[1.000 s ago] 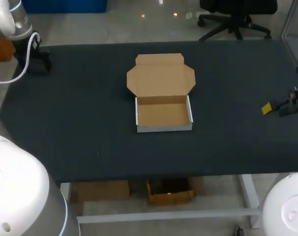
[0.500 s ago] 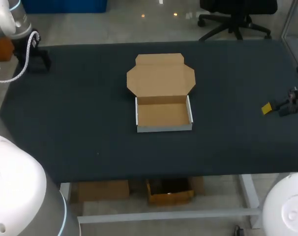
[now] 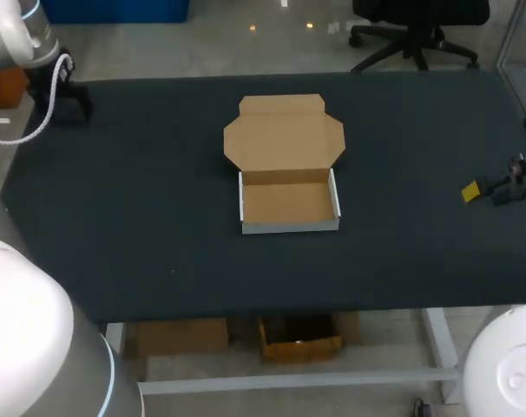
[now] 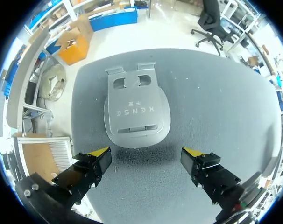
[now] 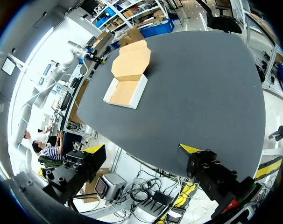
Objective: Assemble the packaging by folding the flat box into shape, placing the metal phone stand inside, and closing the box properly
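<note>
The cardboard box [image 3: 289,205] stands folded into a shallow tray mid-table, its lid [image 3: 283,139] lying open flat behind it, nothing inside. In the right wrist view the box [image 5: 127,80] lies far ahead. The grey metal phone stand [image 4: 136,109] lies flat near the table's far left corner, just ahead of my left gripper [image 4: 146,157], which hovers open above it without touching. In the head view my left gripper [image 3: 72,102] covers the stand. My right gripper [image 3: 497,189] is open at the table's right edge, nothing between its fingers [image 5: 95,150].
The dark table [image 3: 159,234] carries only the box and the stand. The stand lies close to the table's left edge [image 4: 78,116]. Wide bare surface separates the box from both grippers.
My left arm has shifted slightly toward the far left corner. The box and the right arm have not moved.
</note>
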Controlling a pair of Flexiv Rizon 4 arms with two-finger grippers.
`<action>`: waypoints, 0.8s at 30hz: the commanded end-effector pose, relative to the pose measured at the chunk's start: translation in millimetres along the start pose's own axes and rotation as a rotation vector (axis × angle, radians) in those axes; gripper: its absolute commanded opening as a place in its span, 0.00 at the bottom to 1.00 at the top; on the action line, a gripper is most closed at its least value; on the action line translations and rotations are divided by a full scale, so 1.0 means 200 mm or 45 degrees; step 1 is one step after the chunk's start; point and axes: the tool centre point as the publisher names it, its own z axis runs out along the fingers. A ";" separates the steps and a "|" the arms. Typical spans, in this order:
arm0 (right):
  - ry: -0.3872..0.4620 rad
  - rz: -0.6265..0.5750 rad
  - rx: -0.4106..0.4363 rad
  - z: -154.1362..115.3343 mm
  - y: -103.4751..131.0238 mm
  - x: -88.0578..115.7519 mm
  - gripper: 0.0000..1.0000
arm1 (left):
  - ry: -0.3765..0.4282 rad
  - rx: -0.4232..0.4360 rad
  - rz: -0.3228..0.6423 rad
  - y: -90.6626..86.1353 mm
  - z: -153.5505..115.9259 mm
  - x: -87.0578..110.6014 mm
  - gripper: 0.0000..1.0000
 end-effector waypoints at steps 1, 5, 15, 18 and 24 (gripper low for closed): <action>0.002 0.000 0.003 -0.01 0.00 0.00 1.00 | 0.002 -0.153 0.002 -0.07 0.04 -0.01 1.00; 0.002 0.000 0.003 -0.01 0.00 0.00 1.00 | -0.004 -0.154 0.005 -0.09 0.04 -0.01 1.00; 0.002 0.000 0.003 -0.01 0.00 0.00 1.00 | -0.012 -0.158 0.003 -0.13 0.05 -0.01 1.00; 0.002 0.000 0.003 -0.01 0.00 0.00 1.00 | -0.011 -0.160 0.003 -0.14 0.05 -0.01 1.00; 0.002 0.000 0.003 -0.01 0.00 0.00 1.00 | -0.017 -0.160 0.009 -0.17 0.04 -0.01 1.00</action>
